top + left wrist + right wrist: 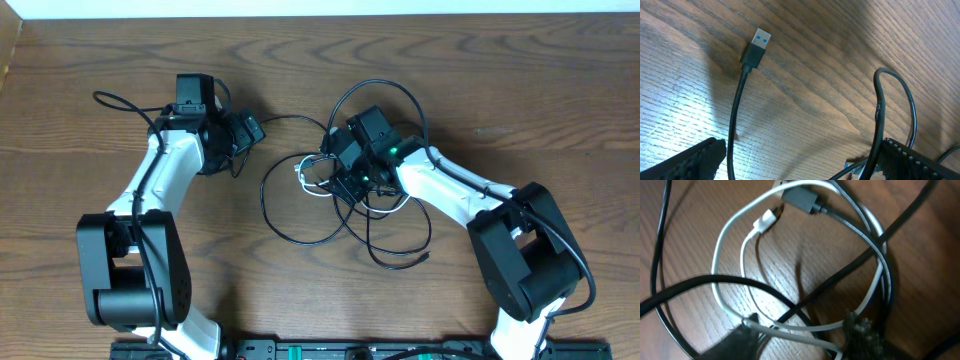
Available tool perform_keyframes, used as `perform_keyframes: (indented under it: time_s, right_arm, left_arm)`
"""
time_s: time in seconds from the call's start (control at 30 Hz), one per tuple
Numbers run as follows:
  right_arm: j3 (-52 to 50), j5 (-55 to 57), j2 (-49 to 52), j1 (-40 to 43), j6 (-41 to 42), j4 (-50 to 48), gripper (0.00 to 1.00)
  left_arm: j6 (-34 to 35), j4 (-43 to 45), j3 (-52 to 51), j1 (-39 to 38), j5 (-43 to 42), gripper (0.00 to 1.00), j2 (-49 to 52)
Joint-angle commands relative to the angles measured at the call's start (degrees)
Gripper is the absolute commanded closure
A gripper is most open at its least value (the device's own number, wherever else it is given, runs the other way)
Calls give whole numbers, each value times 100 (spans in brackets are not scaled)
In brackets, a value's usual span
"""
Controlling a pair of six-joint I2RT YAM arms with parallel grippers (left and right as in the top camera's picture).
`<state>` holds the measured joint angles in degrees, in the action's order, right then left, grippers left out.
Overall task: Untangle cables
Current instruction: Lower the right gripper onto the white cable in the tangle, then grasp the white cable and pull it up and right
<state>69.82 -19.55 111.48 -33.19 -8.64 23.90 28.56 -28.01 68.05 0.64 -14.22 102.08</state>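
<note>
Closest to the right wrist camera, the thin white cord [725,245] runs crosswise through the gap of the right pincer [801,327]. Its jaws stand partly apart around the cord and do not yet clamp it. Several thin black cords [840,275] cross over and under this white loop, and a dark grey plug [800,200] lies at its far side. From above we see that these cords lie together on the brown wooden tabletop [520,90], directly below the right pincer, so this one is the nearer.

We judge that the coming move turns on one relation. The white cord lies across the gap, so the jaws can pinch it where it is.

The left pincer [800,167] is wide and holds nothing. A black cord with a blue USB plug [756,47] lies lengthwise between its jaws, the plug pointing away from it. We see no container.
</note>
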Motion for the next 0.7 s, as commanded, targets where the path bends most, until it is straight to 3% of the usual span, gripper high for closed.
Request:
perform_keyframes:
  time_s: [0.0, 0.07, 0.27, 0.5, 0.67]
  right_arm:
    - [-37, -7, 20, -33, -44, -57, 73]
    - [-35, -9, 20, -13, -42, -79, 99]
    - [83, -374, -286, 9, 85, 28, 99]
    - [144, 859, -1311, 9, 85, 623, 99]
    - [144, 1003, -2153, 9, 87, 671, 99]
  left_arm:
    - [46, 7, -24, 9, 59, 0, -122]
    - [46, 9, -24, 9, 59, 0, -122]
    - [48, 9, -24, 9, 59, 0, -122]
    - [48, 9, -24, 9, 59, 0, -122]
    - [48, 9, -24, 9, 59, 0, -122]
